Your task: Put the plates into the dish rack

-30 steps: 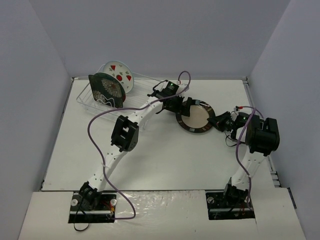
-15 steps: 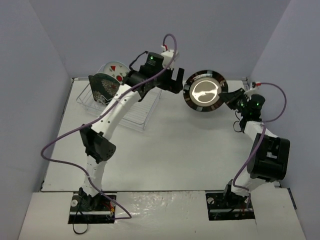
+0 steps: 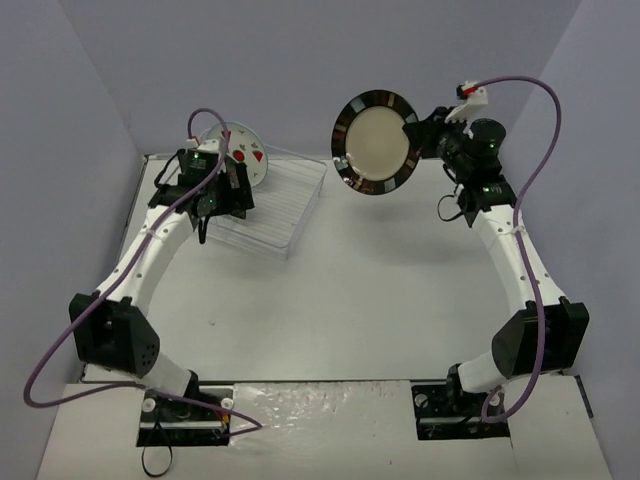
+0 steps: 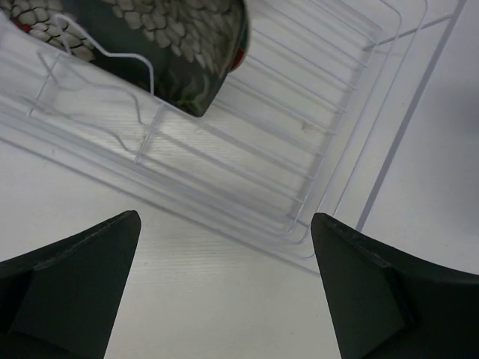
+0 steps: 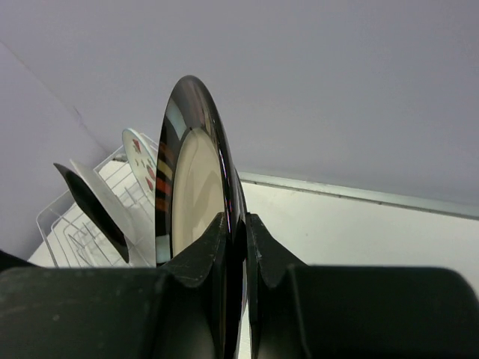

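Your right plate [image 3: 375, 145] has a dark rim and beige centre. Your left plate [image 3: 252, 152] is white with red marks.

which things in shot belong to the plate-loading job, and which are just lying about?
Job:
- dark-rimmed plate with beige centre, held in the air by the right hand
- white plate with red fruit marks and black floral plate, standing in the dish rack
- left hand, open over the rack

Not the job:
- purple cable
- white table

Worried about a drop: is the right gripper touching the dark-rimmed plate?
Touching: in the right wrist view the right gripper pinches the dark-rimmed plate at its rim.
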Controlling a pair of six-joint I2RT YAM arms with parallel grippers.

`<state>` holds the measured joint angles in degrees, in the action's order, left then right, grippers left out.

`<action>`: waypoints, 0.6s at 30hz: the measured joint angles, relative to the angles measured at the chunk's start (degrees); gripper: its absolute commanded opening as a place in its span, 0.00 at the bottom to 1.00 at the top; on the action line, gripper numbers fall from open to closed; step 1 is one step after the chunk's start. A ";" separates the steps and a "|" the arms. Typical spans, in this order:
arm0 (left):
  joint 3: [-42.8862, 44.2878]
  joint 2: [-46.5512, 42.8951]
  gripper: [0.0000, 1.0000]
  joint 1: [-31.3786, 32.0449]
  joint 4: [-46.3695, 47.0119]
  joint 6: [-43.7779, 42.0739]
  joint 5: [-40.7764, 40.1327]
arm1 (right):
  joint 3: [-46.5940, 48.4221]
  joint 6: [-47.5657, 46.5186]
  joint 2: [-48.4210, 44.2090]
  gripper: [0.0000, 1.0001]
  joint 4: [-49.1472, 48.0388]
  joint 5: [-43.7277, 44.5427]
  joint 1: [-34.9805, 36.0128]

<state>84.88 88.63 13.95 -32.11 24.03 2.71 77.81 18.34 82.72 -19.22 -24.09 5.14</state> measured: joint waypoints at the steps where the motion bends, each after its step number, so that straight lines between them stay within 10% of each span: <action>1: -1.59 -1.73 0.97 -0.03 -0.17 0.37 -1.04 | 2.01 -1.24 1.37 0.00 0.99 0.43 1.37; 18: -5.76 -13.37 0.97 0.18 -0.63 3.88 -5.98 | 8.65 0.05 18.54 0.00 15.67 0.81 6.52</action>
<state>79.12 75.26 14.13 -32.74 27.90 -3.27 86.46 18.39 101.25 -3.55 -23.28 11.66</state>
